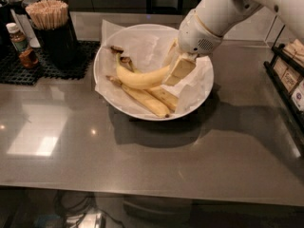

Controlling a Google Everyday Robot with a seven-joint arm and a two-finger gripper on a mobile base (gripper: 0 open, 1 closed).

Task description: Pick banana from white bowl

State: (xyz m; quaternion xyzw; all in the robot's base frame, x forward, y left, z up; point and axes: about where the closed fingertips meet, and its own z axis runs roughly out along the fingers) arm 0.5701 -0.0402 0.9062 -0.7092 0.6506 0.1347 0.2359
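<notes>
A grey worktop (142,160) fills most of the view, and the robot's single white arm (228,8) reaches in over its far right corner. One white bowl (137,27) stands toward the far edge, about midway between the left and right edges, lined with one sheet of crinkled white paper (147,46) whose corners stick out over the rim. Three bananas lie in the bowl. The banana (140,77), the thickest and most curved, lies across the middle on top of the others, its stem pointing to the left edge and its right end rising toward the arm. The two slimmer bananas (145,101) lie side by side beneath it, slanting toward the near edge. The gripper (172,70) hangs inside the right half of the bowl. Its cream fingers (180,68) are clasped on the banana's right end, one in front of it and one behind, and the front one hides the tip. Near the far left corner, a black mat (28,68) carries one black cup (59,44) packed with wooden sticks (47,13), too many to count, and one small brown bottle (20,44) with a white cap stands just beside it. One dark rack (285,75) of packets stands at the right edge.
</notes>
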